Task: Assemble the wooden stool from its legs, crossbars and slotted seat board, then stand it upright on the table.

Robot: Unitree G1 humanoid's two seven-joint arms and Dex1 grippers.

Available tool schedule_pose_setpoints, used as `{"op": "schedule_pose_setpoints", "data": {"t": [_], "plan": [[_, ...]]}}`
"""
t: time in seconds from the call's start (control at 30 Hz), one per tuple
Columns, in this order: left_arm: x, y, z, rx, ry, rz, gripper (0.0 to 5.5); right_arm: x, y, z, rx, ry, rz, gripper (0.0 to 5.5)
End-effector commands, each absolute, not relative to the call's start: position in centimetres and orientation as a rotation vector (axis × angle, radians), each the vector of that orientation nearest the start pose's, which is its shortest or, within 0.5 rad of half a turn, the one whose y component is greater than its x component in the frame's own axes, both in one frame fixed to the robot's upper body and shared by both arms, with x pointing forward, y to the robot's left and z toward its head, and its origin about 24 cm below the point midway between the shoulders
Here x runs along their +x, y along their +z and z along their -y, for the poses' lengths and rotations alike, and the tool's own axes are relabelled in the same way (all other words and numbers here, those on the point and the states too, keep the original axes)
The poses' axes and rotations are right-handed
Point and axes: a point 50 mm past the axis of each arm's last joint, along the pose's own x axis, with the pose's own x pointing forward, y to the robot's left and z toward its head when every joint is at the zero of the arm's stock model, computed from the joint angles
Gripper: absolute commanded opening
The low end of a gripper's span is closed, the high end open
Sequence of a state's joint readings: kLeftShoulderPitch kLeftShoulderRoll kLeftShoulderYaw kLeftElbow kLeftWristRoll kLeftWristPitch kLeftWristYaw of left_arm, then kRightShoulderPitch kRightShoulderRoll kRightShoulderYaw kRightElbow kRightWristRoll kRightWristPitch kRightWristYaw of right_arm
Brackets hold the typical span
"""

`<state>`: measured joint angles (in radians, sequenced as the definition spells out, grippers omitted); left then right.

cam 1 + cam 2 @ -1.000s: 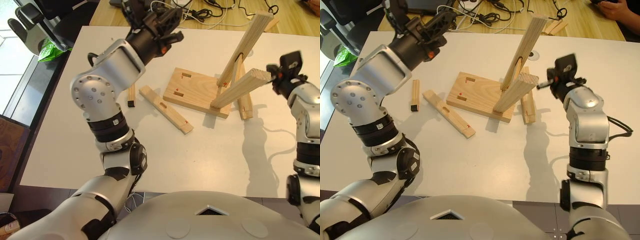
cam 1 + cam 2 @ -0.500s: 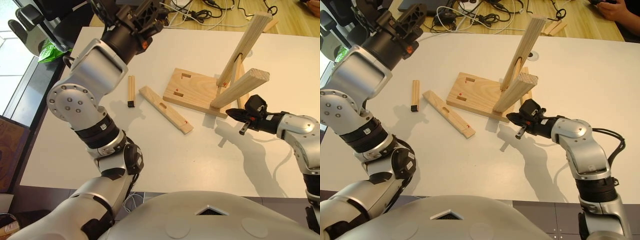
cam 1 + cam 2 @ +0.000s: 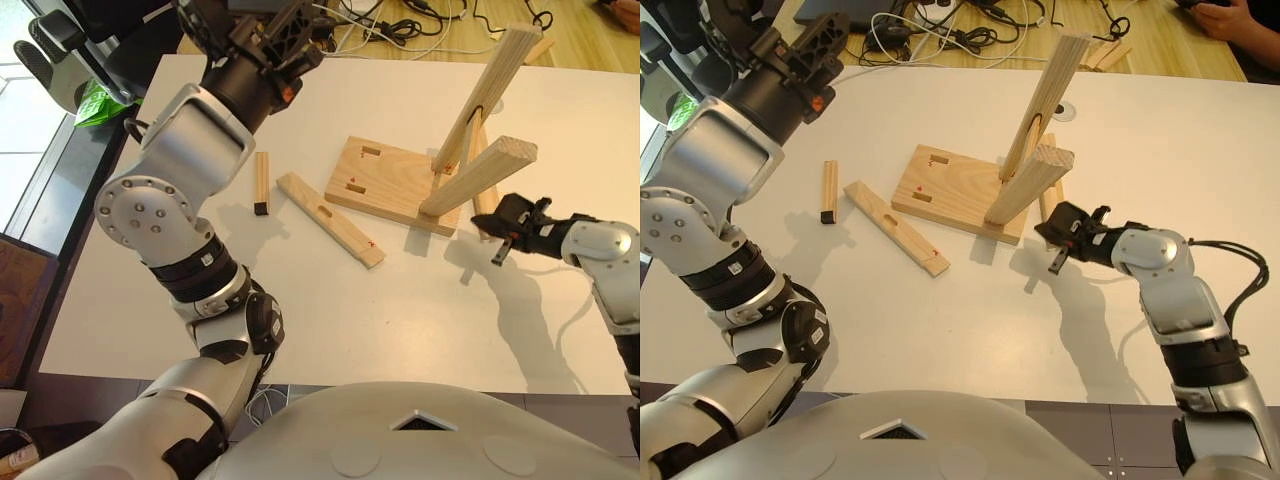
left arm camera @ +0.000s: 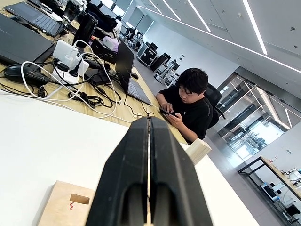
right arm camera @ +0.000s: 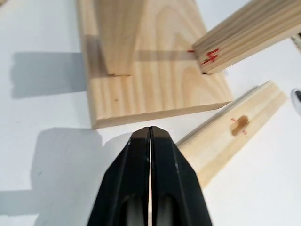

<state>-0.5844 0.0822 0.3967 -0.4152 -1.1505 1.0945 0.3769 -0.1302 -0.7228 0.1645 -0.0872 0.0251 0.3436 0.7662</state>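
Hovering low just off the right corner of the slotted seat board [image 3: 385, 190], my right claw [image 3: 497, 256] is pinched together on nothing. The board lies flat on the table [image 3: 330, 320]. A tall leg [image 3: 492, 80] and a leaning leg [image 3: 480, 172] stand tilted in its right-hand slots, while the left slots [image 3: 372, 151] lie bare. My left claw [image 4: 148, 123], also closed and empty, hangs high over the table's far-left edge.

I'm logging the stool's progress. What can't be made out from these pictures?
- Loose bar: right wrist view, shut right pincer covers its near end.
- Seat board: left wrist view, shut left pincer covers most of it.
- Tall leg and leaning leg: right wrist view, tops cut off by the edge.
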Motion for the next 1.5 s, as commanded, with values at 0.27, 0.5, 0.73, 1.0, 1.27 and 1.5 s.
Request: {"op": "schedule_pose_setpoints", "data": {"t": [0.27,0.5,0.73,1.0,1.27,1.5], "plan": [[28.7,21.9,-13.7,-0.622,-0.441,-0.096,0.05,23.1,4.1,17.5,-0.523,1.050,-0.495,0.00],[28.8,21.9,-13.6,-0.633,-0.444,-0.097,0.05,23.7,5.3,15.5,-0.426,1.050,-0.401,0.00],[28.7,21.9,-13.9,-0.639,-0.431,-0.087,0.05,24.4,7.5,20.0,-0.577,0.960,-0.412,0.00],[28.8,22.0,-13.6,-0.643,-0.451,-0.096,0.05,25.5,4.8,20.0,-0.639,0.907,-0.453,0.00],[28.9,22.1,-13.3,-0.635,-0.473,-0.107,0.05,24.3,2.7,16.4,-0.612,1.050,-0.457,0.00],[29.0,22.2,-13.2,-0.635,-0.480,-0.113,0.05,25.9,3.5,13.9,-0.442,0.970,-0.392,0.00]]}}
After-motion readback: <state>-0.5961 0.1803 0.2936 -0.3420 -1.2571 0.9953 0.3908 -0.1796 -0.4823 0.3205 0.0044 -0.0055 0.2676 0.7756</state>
